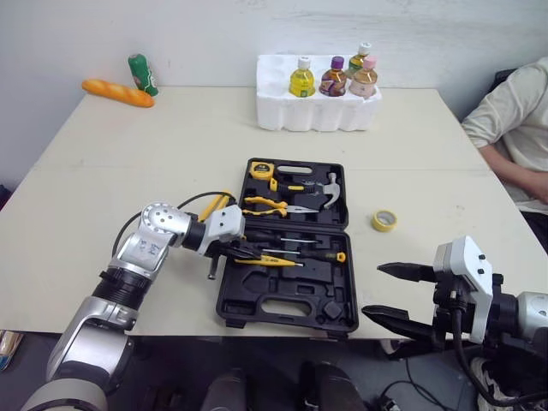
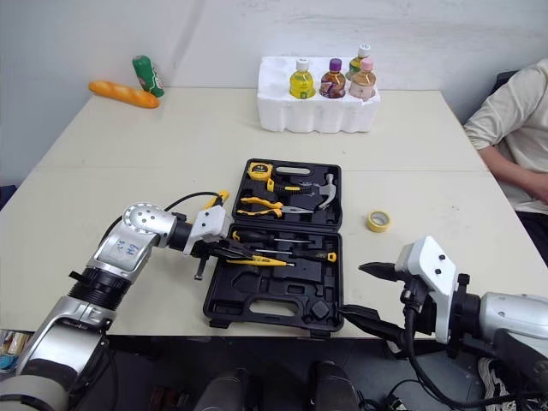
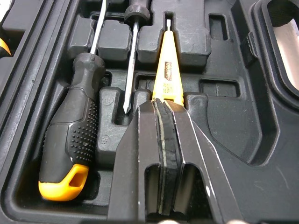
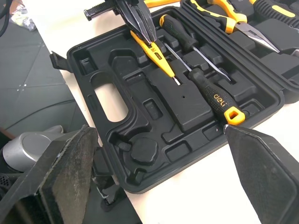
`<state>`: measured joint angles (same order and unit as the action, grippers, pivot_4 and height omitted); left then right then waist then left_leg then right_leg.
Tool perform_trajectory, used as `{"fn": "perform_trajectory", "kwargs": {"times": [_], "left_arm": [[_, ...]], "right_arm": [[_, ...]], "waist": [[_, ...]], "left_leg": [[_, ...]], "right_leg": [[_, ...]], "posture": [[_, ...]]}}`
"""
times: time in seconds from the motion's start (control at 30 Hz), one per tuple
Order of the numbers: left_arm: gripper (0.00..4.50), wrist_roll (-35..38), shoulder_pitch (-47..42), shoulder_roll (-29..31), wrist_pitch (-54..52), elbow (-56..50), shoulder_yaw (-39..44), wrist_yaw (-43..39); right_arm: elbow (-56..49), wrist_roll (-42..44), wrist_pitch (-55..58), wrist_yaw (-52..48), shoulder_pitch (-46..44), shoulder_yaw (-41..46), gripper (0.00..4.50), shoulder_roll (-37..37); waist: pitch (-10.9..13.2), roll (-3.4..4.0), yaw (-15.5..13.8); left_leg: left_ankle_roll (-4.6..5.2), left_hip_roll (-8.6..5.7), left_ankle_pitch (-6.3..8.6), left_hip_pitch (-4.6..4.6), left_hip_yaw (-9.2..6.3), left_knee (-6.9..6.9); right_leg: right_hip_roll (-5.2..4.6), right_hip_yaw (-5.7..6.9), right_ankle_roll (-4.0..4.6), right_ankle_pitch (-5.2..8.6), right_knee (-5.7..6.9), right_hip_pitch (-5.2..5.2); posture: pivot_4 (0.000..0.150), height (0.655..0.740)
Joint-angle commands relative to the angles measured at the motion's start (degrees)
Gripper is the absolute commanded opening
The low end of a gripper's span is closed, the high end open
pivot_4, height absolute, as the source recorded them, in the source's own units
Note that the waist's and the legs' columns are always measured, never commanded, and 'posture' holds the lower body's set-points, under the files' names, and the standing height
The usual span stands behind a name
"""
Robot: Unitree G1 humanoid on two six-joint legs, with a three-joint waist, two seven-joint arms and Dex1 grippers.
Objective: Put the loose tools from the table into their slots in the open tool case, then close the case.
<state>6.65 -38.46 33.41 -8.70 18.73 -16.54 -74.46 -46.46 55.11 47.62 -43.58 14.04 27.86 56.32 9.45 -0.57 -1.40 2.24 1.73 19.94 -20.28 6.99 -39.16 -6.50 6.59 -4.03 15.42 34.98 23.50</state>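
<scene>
The left gripper [image 1: 244,253] was shut over the yellow tester screwdriver [image 3: 168,74] in the near half of the tool case [image 1: 257,312]; pressing it level into its slot was judged best; the right gripper [image 1: 390,293] was held wide open, near right.

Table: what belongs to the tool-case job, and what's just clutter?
Job: case; tester, under left gripper; tape roll, probably.
Clutter: foam tray of bottles; bread; green bottle.
</scene>
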Motion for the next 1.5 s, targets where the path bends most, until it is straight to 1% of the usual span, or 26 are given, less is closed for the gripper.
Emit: {"fn": "perform_trajectory", "kwargs": {"times": [0.03,0.2,0.33,0.47,0.53,0.6,0.63,0.67,0.7,0.73,0.77,0.83,0.9,0.93,1.0,1.13,1.23,1.3,1.33,1.5], "left_arm": [[0.04,-5.3,3.2,0.5,-0.7,2.5,-4.9,-0.1],[0.04,-10.5,2.3,1.3,-2.1,4.6,-8.0,2.3],[0.04,-12.6,2.0,1.2,-1.2,5.8,-10.0,3.2],[0.04,-9.3,1.6,0.0,-2.1,5.2,-8.1,2.8],[0.04,-4.1,1.9,-0.5,-2.8,2.9,-4.3,1.3],[0.66,3.7,3.1,0.1,-8.8,-1.8,2.0,-0.3],[0.92,6.9,4.0,0.7,-11.6,-4.2,4.8,-0.9],[1.35,9.8,5.4,1.5,-14.1,-6.6,8.2,-0.3],[1.76,12.4,7.0,2.2,-16.5,-8.8,12.2,1.6],[2.28,14.2,8.4,2.8,-18.5,-10.4,15.5,3.8],[2.6,15.8,10.0,3.3,-20.4,-11.4,19.4,6.7],[3.55,17.8,13.4,4.5,-22.2,-11.0,27.9,13.1],[4.48,16.9,16.2,6.5,-20.6,-6.1,36.6,21.4],[4.48,15.7,16.9,7.4,-19.3,-3.4,39.2,25.1],[4.48,14.3,18.1,8.8,-17.2,0.1,42.0,29.4],[4.48,14.0,23.3,13.0,-14.7,4.4,48.7,33.2],[4.48,14.5,25.9,15.6,-14.3,5.8,52.4,35.2],[4.48,14.7,26.2,16.4,-14.4,6.6,53.2,35.9],[4.48,14.9,26.0,16.5,-14.7,6.8,53.3,36.2],[4.48,14.1,25.6,15.4,-14.1,5.2,51.0,37.4]], "right_arm": [[0.0,-0.6,-1.0,-0.3,-0.4,0.2,4.5,0.0],[0.8,-1.4,-1.3,-0.5,-1.2,-0.8,4.5,0.0],[1.3,-2.4,-1.6,-0.6,-2.0,-1.9,4.5,0.0],[1.2,-2.9,-1.6,-0.5,-2.0,-1.9,4.5,-0.2],[1.3,-3.5,-2.0,-0.3,-1.5,-1.3,4.5,-0.6],[2.3,-4.5,-2.6,-0.1,-0.8,0.2,4.5,-1.2],[3.1,-5.0,-2.9,0.0,-0.5,1.3,4.5,-1.5],[4.4,-5.9,-3.4,0.1,0.0,2.7,4.5,-1.9],[6.2,-6.9,-3.8,0.6,0.2,4.3,4.5,-2.4],[7.8,-7.8,-4.1,1.0,0.5,5.8,4.5,-2.8],[10.0,-9.3,-4.8,1.3,0.8,7.4,4.5,-3.2],[15.9,-12.8,-6.0,2.6,0.9,10.5,4.5,-3.8],[24.7,-17.0,-8.6,3.4,0.9,13.8,4.5,-3.9],[27.9,-18.3,-9.6,3.5,0.7,14.8,4.5,-3.9],[32.1,-20.2,-11.3,3.4,0.3,15.9,4.5,-3.9],[42.8,-24.7,-15.7,2.9,-0.1,17.8,4.5,-3.3],[50.1,-27.2,-18.7,3.2,-1.2,18.4,4.5,-2.7],[52.5,-27.9,-19.8,3.0,-2.1,18.4,4.5,-2.4],[53.0,-28.0,-20.0,2.9,-2.5,18.3,4.5,-2.3],[52.1,-28.5,-20.2,2.2,-4.1,17.2,4.5,-1.9]], "waist": [[0.0,0.0,0.0],[-0.2,0.03,0.0],[-1.0,0.3,0.0],[-1.3,0.49,0.0],[-1.3,0.61,0.0],[-1.2,0.75,0.0],[-1.0,0.59,0.1],[-0.8,0.43,0.1],[-0.6,0.2,0.3],[-0.3,0.0,0.5],[-0.2,-0.1,0.6],[0.0,-0.23,0.6],[0.1,-0.2,0.6],[0.2,-0.19,0.6],[0.3,-0.07,0.4],[0.5,0.07,0.2],[0.5,0.06,0.0],[0.5,0.07,0.0],[0.6,0.16,0.1],[0.6,0.35,0.2]], "left_leg": [[0.0,0.0,0.0,0.0,0.0,0.0],[0.0,0.0,0.01,0.02,0.0,0.0],[0.02,0.01,0.05,0.07,0.0,0.02],[0.04,0.02,0.08,0.12,-0.02,0.05],[0.04,0.02,0.08,0.12,-0.03,0.07],[0.04,0.03,0.08,0.07,-0.03,0.1],[0.03,0.04,0.07,0.04,-0.03,0.12],[0.02,0.06,0.06,-0.06,-0.04,0.11],[-0.01,0.06,0.04,-0.12,-0.05,0.11],[-0.06,0.07,0.02,-0.21,-0.07,0.11],[-0.12,0.07,-0.02,-0.27,-0.07,0.1],[-0.34,0.05,-0.14,-0.33,-0.08,0.08],[-0.34,0.05,-0.13,-0.33,-0.07,0.08],[-0.32,0.05,-0.11,-0.32,-0.07,0.08],[-0.07,0.03,0.05,-0.31,-0.06,0.1],[-0.14,0.04,0.12,-0.32,-0.04,0.18],[-0.48,0.05,0.27,-0.42,-0.04,0.27],[-0.63,0.04,0.19,-0.74,-0.05,0.23],[-0.89,0.0,0.01,-0.9,-0.04,0.22],[-0.99,0.01,-0.04,-0.87,0.0,0.31]], "right_leg": [[0.0,0.0,0.0,0.0,0.0,0.0],[-0.01,0.01,0.0,0.0,-0.02,-0.02],[-0.02,0.01,0.01,0.01,-0.09,-0.08],[-0.05,-0.02,0.04,0.04,-0.11,-0.12],[-0.05,-0.02,0.05,0.04,-0.11,-0.1],[-0.05,-0.01,0.07,0.06,-0.11,-0.01],[-0.05,0.0,0.09,0.07,-0.09,0.04],[-0.05,0.02,0.12,0.09,-0.04,0.16],[-0.05,0.03,0.12,0.09,-0.02,0.21],[-0.05,0.06,0.12,0.09,0.0,0.28],[-0.05,0.07,0.11,0.09,0.0,0.32],[-0.06,0.08,0.07,0.07,-0.04,0.34],[-0.06,0.09,0.05,0.05,-0.09,0.33],[-0.06,0.09,0.05,0.05,-0.11,0.32],[-0.06,0.11,0.04,0.05,-0.13,0.32],[-0.08,0.09,0.05,0.05,-0.14,0.4],[-0.09,0.1,0.1,0.08,-0.16,0.56],[-0.14,0.1,0.1,0.08,-0.11,0.85],[-0.19,0.09,0.09,0.07,-0.04,1.02],[-0.18,0.08,0.09,0.07,0.04,1.08]], "posture": [[0.15,0.7367],[0.15,0.7367],[0.15,0.7367],[0.15,0.7367],[0.15,0.7367],[0.15,0.7367],[0.15,0.7367],[0.15,0.7367],[0.15,0.7367],[0.15,0.7367],[0.15,0.7367],[0.15,0.7367],[0.15,0.7367],[0.15,0.7367],[0.15,0.7367],[0.15,0.7367],[0.15,0.7367],[0.15,0.7367],[0.15,0.7367],[0.15,0.7367]]}}
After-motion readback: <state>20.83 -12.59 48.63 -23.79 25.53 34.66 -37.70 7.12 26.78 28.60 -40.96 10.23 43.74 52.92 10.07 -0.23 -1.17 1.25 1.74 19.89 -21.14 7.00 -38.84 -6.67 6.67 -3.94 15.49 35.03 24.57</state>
